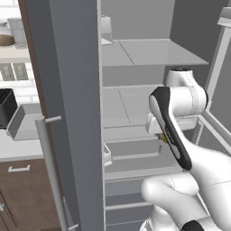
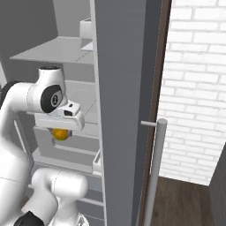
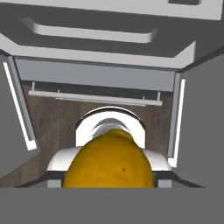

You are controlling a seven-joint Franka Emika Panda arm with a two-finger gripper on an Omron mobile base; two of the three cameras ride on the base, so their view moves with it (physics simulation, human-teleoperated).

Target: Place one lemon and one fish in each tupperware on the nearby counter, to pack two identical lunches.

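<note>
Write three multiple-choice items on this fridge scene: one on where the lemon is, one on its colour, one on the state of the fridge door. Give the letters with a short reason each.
1. Where is the lemon?
A. In a tupperware on the counter
B. At the gripper, in front of the fridge shelves
C. On the wooden floor

2. What colour is the lemon?
A. Orange-yellow
B. Green
C. Grey-brown

3. How does the fridge door stand?
A. Shut
B. Swung open
C. Taken off

Answers:
1. B: the right base view shows it just under the hand, before the fridge shelves, and the hand view shows it close up at the fingers.
2. A: its skin is deep orange-yellow in the hand view and the right base view.
3. B: both base views look past the door's edge onto the shelves inside.
</note>
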